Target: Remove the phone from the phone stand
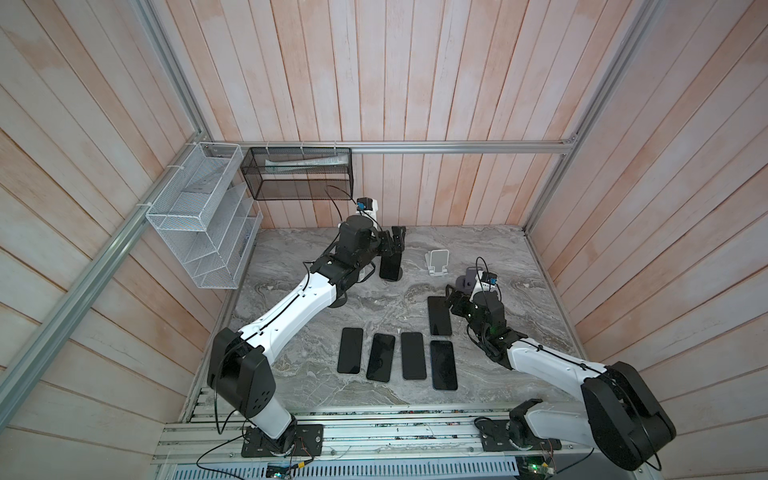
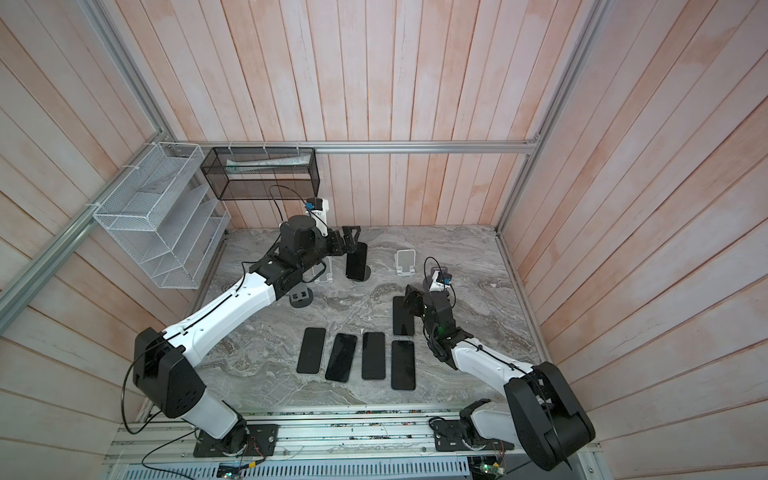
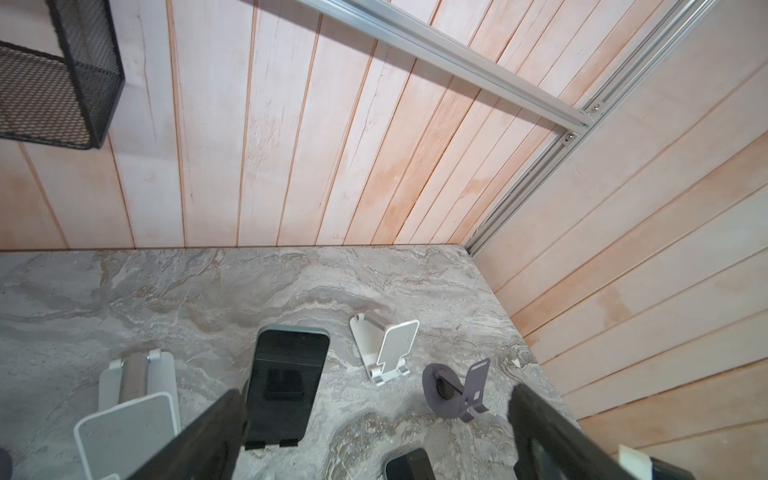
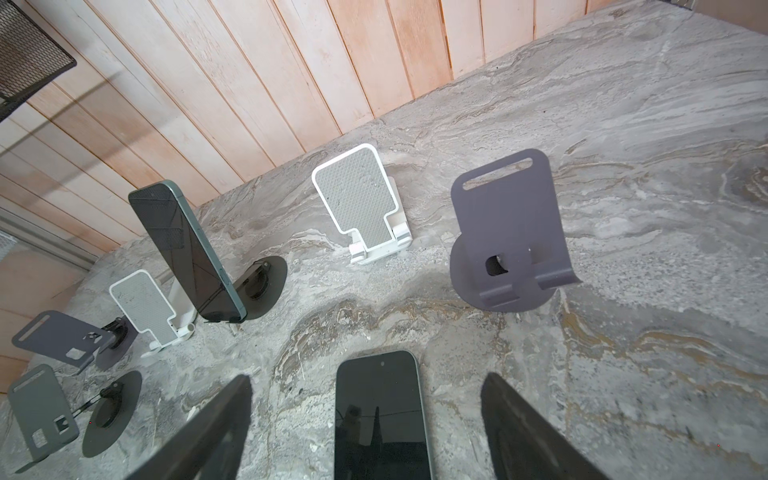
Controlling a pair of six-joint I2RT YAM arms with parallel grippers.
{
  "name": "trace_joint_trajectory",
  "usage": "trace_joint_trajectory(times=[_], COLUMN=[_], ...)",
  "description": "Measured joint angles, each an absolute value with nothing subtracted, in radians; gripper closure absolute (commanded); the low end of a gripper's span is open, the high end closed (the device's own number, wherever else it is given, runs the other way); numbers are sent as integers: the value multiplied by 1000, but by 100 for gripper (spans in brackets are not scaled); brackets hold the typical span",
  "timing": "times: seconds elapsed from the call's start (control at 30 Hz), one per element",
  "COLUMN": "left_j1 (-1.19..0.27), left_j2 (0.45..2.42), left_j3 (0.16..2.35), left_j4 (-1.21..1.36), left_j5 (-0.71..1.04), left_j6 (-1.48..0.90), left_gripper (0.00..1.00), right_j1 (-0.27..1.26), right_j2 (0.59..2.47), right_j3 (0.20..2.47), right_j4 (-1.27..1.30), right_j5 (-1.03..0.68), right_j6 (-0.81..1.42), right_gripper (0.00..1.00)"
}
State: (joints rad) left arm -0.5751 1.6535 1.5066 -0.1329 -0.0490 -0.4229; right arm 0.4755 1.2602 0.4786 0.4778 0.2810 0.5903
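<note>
A dark phone (image 1: 390, 266) leans upright on a black round-based phone stand (image 4: 266, 286). It sits just beside an empty white stand (image 1: 437, 264), on the side toward the left arm. Its long axis runs upward, tipped slightly toward the back wall (image 1: 415, 187), with the screen facing the front of the desk (image 1: 478, 249).

The left end effector (image 1: 397, 241) is spread wide and empty, hovering at the phone's top edge. In the left wrist view the phone sits nearer 1 finger (image 3: 216, 428) than mid-gap.

The right end effector (image 1: 452, 297), also spread and empty, hangs in front of the white stand over a flat phone (image 1: 439, 316). The left arm is judged nearer. No brand or writing is legible.
</note>
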Motion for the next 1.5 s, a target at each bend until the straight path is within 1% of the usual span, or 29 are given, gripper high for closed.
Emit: trace_joint_trajectory(times=[0.1, 0.23, 0.43, 0.67, 0.8, 1.0, 1.23, 1.5], left_j1=[-575, -570, -562, -544, -542, -559, -561, -564], left_j2=[1695, 1773, 1975, 2168, 2189, 2184, 2184, 2184], left_j3=[1524, 1578, 1824, 2050, 2051, 1981, 1936, 1933], left_j4=[-136, -176, -287, -441, -479, -442, -427, -423], left_j5=[-80, -109, -145, -165, -168, -210, -191, -187], left_j6=[-422, -406, -359, -305, -283, -245, -221, -210], left_gripper=[0, 0, 0, 0, 0, 0, 0, 0], right_j1=[476, 477, 477, 477, 479, 487, 490, 495], right_j2=[1245, 1238, 1237, 1222, 1223, 1237, 1248, 1260], right_j3=[476, 475, 471, 468, 468, 468, 471, 476], right_j4=[478, 479, 474, 472, 471, 467, 457, 451], right_j5=[288, 306, 326, 343, 340, 334, 312, 287], right_j6=[591, 598, 603, 611, 610, 610, 611, 611], right_gripper=[6, 5, 2, 2, 2, 2, 3, 4])
